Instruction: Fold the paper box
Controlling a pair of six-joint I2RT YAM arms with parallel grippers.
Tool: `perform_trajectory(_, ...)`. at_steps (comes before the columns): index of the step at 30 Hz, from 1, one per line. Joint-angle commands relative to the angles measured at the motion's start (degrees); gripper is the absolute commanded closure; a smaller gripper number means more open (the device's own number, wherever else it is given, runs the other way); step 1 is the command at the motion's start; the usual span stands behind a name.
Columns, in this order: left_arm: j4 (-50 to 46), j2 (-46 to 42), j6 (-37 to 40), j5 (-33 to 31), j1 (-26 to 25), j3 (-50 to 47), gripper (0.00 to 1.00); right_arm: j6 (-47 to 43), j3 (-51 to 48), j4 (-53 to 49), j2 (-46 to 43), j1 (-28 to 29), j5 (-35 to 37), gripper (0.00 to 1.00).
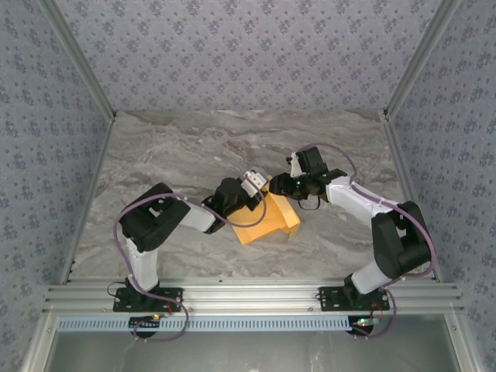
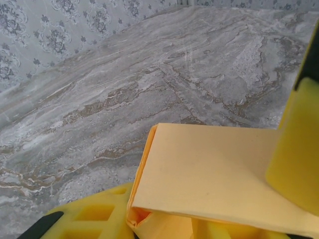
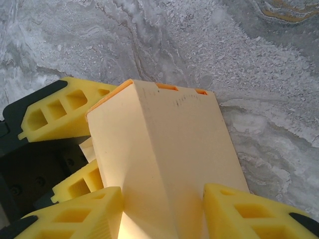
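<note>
Right gripper clamps the paper box (image 1: 267, 221), with left gripper part open at its flap; squeezing evenly should keep its walls square.

The left arm (image 1: 159, 221) and right arm (image 1: 391, 236) have black joint housings and white links, with a purple-grey cable (image 1: 116, 229) looping behind each wrist. The fingers (image 3: 75, 219) are bright yellow moulded blocks with rectangular hollows, black at their rear ends.
</note>
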Motion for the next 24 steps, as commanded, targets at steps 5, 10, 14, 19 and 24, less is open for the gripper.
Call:
perform_trajectory(5,13.88,7.49,-7.32,4.52,1.07,-1.25,0.65,-1.84,-0.22,-1.06,1.59,-0.28,-1.39,0.52)
perform_trajectory(10,15.67,8.37,-8.77,6.56,1.33,-0.72,0.66,-2.45,-0.18,-1.35,1.69,-0.57,-2.07,0.52)
perform_trajectory(14,17.64,9.2,-9.82,6.48,1.37,-0.68,0.69,-2.71,0.02,-1.4,2.03,-0.91,-2.44,0.52)
perform_trajectory(19,16.38,8.99,-10.21,7.76,1.24,0.55,0.64,-2.84,0.13,-1.28,2.65,-1.04,-3.22,0.52)
perform_trajectory(24,13.03,8.91,-10.2,8.1,1.24,2.29,0.61,-3.03,0.13,-0.73,3.35,-1.07,-4.39,0.52)
